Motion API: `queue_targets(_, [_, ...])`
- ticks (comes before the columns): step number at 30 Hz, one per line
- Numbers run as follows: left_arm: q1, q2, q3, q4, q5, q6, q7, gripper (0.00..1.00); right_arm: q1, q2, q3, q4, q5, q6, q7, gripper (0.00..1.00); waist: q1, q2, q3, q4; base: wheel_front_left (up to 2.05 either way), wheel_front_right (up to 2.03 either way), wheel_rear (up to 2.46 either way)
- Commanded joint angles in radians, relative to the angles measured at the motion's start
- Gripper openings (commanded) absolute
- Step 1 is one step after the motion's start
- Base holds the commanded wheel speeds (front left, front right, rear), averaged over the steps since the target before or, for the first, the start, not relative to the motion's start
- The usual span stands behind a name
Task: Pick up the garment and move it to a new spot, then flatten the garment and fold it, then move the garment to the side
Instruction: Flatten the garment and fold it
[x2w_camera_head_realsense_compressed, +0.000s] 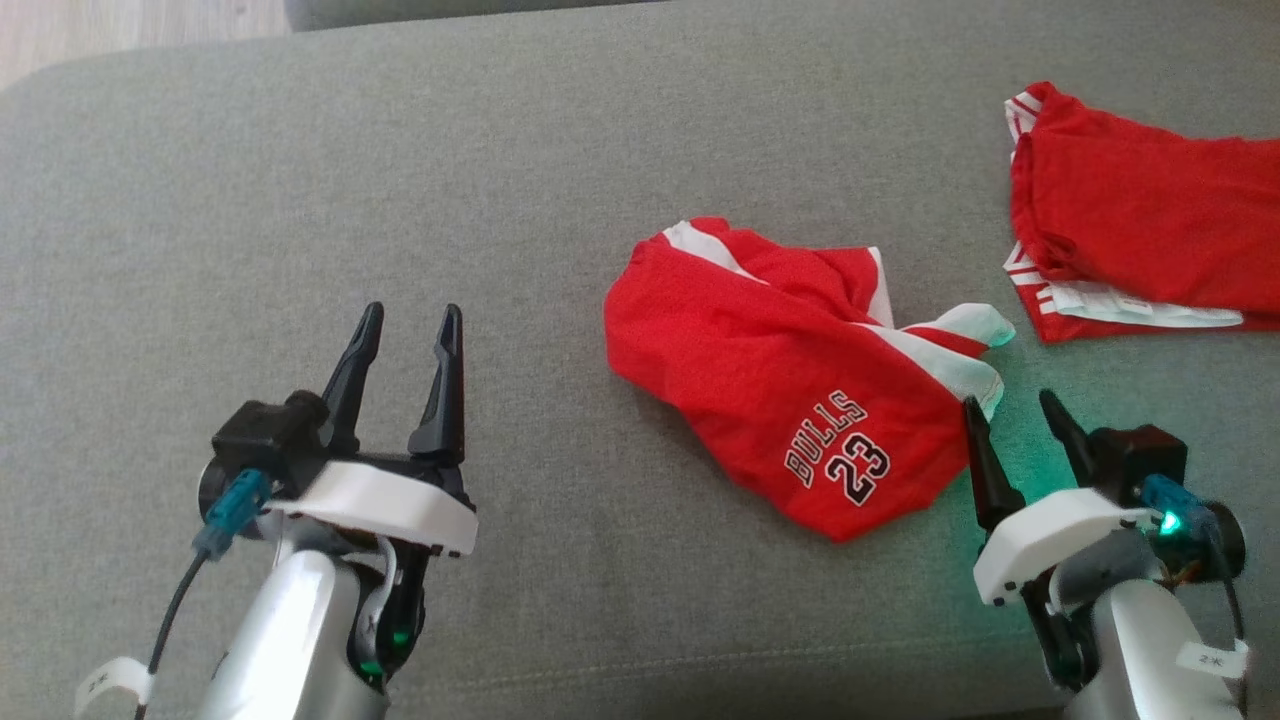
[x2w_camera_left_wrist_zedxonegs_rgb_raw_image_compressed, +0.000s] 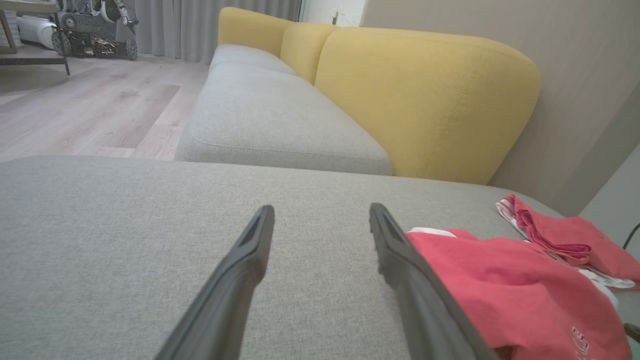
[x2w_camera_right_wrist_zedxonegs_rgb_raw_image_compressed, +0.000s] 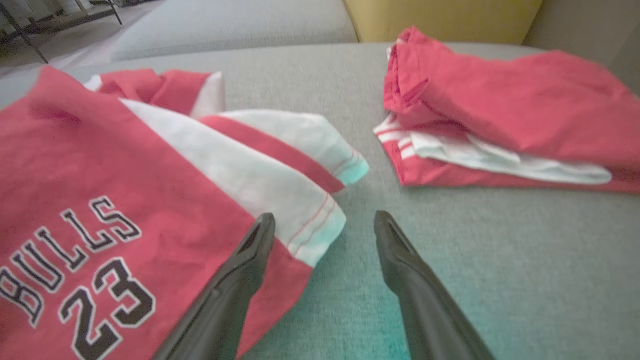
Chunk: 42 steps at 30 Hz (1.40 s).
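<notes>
A crumpled red garment with white trim and "BULLS 23" lettering lies on the grey cushion, right of centre. It also appears as the garment at the left of the right wrist view and the garment at the lower right of the left wrist view. My right gripper stands open at the garment's lower right edge, its left finger over the white hem, holding nothing. My left gripper is open and empty, well to the garment's left over bare cushion.
A second red and white garment lies folded at the far right of the cushion. Yellow backrests stand behind the seat. Wooden floor and another grey seat cushion lie beyond the far edge.
</notes>
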Motion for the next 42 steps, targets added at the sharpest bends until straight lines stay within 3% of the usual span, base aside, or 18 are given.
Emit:
queue_targets(1, [-0.03, 0.003, 0.045, -0.026, 0.013, -0.008, -0.012, 1.0, -0.037, -0.002, 0.017, -0.008, 0.009, -0.001, 0.004, 1.0, 0.0, 0.0, 0.009, 0.003, 0.0, 0.0, 0.0])
queue_targets(10, [-0.042, -0.016, 0.075, -0.005, 0.055, -0.045, -0.012, 1.0, -0.106, -0.002, 0.049, 0.137, 0.078, -0.001, 0.009, 1.0, 0.0, 0.0, 0.037, 0.016, 0.0, 0.0, 0.0])
queue_targets(15, [-0.04, -0.023, 0.087, 0.004, 0.07, -0.054, -0.012, 1.0, -0.129, -0.002, 0.067, 0.166, 0.024, -0.001, -0.031, 1.0, 0.0, 0.0, 0.037, 0.014, 0.0, 0.0, 0.0])
queue_targets(16, [-0.039, -0.025, 0.088, 0.006, 0.072, -0.056, -0.012, 1.0, -0.133, -0.002, 0.07, 0.167, 0.015, -0.001, -0.042, 0.83, 0.0, 0.0, 0.036, 0.013, 0.0, 0.0, 0.0])
queue_targets(17, [-0.039, -0.026, 0.09, 0.008, 0.074, -0.057, -0.012, 1.0, -0.136, -0.002, 0.073, 0.169, 0.008, -0.001, -0.05, 0.36, 0.0, 0.0, 0.035, 0.012, 0.0, 0.0, 0.0])
queue_targets(18, [-0.039, -0.028, 0.092, 0.011, 0.076, -0.059, -0.012, 1.0, -0.139, -0.002, 0.08, 0.171, -0.004, -0.001, -0.058, 0.0, 0.0, 0.0, 0.033, 0.01, 0.0, 0.0, 0.0])
queue_targets(25, [-0.03, -0.04, 0.1, 0.022, 0.084, -0.067, -0.012, 1.0, -0.139, -0.003, 0.085, 0.166, -0.104, -0.001, -0.102, 0.0, 0.0, 0.0, 0.005, 0.0, 0.0, 0.0, 0.0])
queue_targets(34, [-0.011, -0.053, 0.105, 0.028, 0.079, -0.07, -0.012, 1.0, -0.185, -0.009, 0.085, 0.029, -0.214, -0.001, -0.117, 0.0, 0.0, 0.0, -0.051, -0.002, 0.0, 0.0, 0.0])
queue_targets(42, [-0.003, -0.06, 0.09, 0.031, 0.052, -0.059, -0.012, 1.0, -0.458, -0.096, 0.274, -0.006, -0.22, -0.001, -0.023, 0.0, 0.0, 0.0, -0.095, 0.025, 0.0, 0.0, 0.0])
